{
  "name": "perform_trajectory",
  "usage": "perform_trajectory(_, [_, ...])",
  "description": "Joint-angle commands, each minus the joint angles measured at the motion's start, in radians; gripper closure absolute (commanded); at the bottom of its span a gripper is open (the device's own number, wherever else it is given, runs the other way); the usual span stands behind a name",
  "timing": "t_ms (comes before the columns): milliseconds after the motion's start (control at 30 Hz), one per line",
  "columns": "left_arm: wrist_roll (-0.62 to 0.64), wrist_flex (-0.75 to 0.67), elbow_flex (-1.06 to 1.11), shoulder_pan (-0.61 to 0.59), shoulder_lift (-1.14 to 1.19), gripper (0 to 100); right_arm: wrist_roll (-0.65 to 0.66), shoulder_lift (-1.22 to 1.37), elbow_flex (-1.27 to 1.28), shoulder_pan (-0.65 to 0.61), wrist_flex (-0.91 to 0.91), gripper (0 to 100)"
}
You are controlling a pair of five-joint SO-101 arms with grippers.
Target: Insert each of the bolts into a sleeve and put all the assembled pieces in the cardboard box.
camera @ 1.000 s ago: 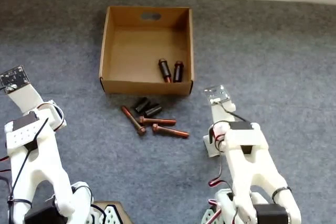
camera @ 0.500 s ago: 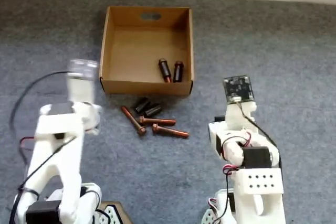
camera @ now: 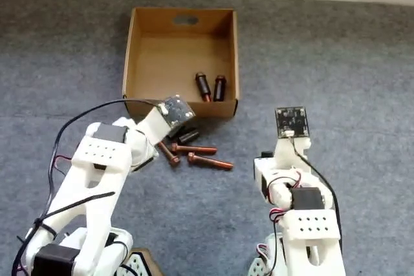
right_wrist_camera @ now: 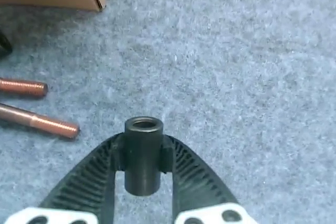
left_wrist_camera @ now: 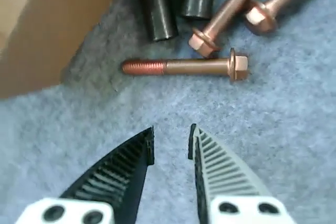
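- so, my left gripper (left_wrist_camera: pixel 170 129) hangs low over the grey carpet (left_wrist_camera: pixel 283 129), its ribbed jaws a narrow gap apart and holding nothing.
- just ahead of those tips a copper bolt (left_wrist_camera: pixel 181 66) lies crosswise, with a flanged hex head at one end, thread at the other and a smooth shank between. it looks hard and likely to roll.
- beyond it two more bolts (left_wrist_camera: pixel 231 9) lie slanted, heads toward me, next to two loose sleeves (left_wrist_camera: pixel 156 6). these are matt black tubes lying side by side, close to the cardboard box (left_wrist_camera: pixel 47 35) wall.
- inside the box, the high view shows two assembled pieces (camera: pixel 204 86) lying by the near wall.
- my right gripper (right_wrist_camera: pixel 143 140) is clamped on a black sleeve (right_wrist_camera: pixel 143 169), with its open bore pointing out past the tips.
- i judge the third pairing is in hand: the sleeve is ready and its bolt is not yet picked up.
- next, i think, the left wrist must turn so the jaws straddle the shank. they should then spread a little, drop, pinch near the head, and line the thread up with the bore.
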Motion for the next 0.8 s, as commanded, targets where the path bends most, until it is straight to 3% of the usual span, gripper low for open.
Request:
perform_trajectory(0, [-0.038,0.008,-0.081,0.01,-0.002,81,-0.009,-0.021,-0.005,-0.005,-0.022,99.3])
perform_trajectory(767, [-0.166,0.012,-0.358,0.099,0.383,80,-0.011,-0.022,0.016,-0.005,-0.024,99.3])
